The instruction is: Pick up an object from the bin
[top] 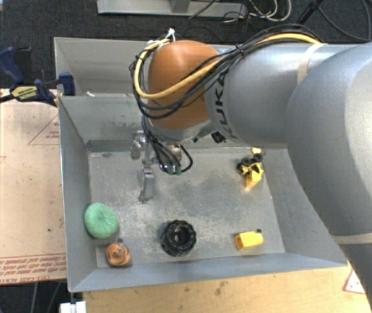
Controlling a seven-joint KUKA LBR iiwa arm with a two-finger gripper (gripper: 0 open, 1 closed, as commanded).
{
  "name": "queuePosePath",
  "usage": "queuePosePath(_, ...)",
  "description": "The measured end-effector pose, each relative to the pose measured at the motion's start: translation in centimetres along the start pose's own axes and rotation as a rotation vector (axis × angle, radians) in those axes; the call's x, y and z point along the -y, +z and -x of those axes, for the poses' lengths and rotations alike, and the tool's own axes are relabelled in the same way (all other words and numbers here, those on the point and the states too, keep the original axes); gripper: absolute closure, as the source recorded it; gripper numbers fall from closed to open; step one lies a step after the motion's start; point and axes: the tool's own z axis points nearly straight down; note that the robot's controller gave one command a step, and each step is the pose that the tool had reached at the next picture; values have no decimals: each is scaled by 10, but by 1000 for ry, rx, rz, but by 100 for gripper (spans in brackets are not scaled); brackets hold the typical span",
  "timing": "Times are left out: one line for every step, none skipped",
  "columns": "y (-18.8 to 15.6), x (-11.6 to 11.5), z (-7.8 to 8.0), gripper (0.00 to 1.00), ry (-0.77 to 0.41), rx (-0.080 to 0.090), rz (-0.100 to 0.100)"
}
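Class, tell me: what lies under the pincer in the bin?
Only bare grey bin floor shows beneath the pincer. The orange wrist cover hides the floor behind it.

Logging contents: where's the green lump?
Lower left in the camera view, the green lump lies by the bin's left wall, just above an orange thing.

my arm (316,90) is a thick, smooth casing of silver-grey, built of rounded segments, with dark lettering (219,96) near the wrist that seems to be part of a maker's name, though i can only make out a couple of letters. a glossy orange dome (176,77) caps my wrist, and a bundle of cables (273,39), several black and one yellow, loops around it. my gripper (146,178) is dull grey metal, with thin dark and greenish wires bunched beside it.
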Motion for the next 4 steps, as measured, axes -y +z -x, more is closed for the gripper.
queuePosePath(-5, 1, 1, 0, 3, 6, 1)
queuePosePath(41, -8, -29, 0, -57, 12, 1)
queuePosePath(34, -62, -74, 0, -188, 0, -2)
queuePosePath(46, -75, -79, 0, -17, 10, 6)
